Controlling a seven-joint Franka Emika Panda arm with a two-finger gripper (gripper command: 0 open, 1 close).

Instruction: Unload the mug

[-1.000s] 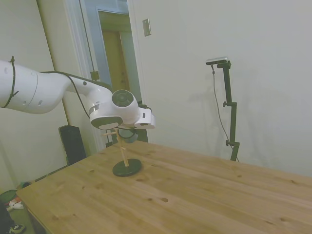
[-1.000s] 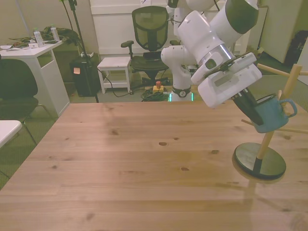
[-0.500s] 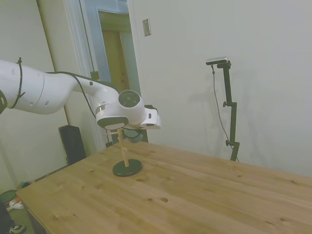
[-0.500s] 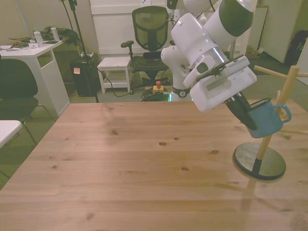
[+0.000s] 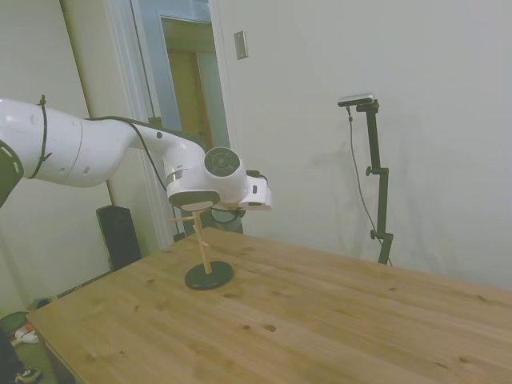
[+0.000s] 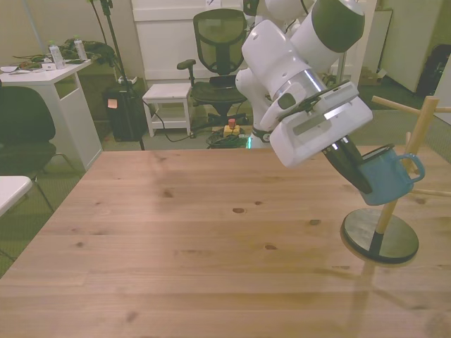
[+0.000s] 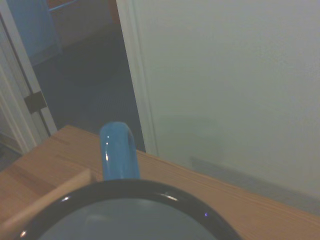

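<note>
A: The gripper is sliding the mug toward the front view's left, and its handle is off the pegs of the wooden mug tree. Jaws are pinching the mug's rim.

B: I'd keep moving the mug away from the tree, then lower it. The desk is looking bare and flat, an office chair sitting behind.

Mug perhaps half cut off

Mug beside rack, above table
</note>
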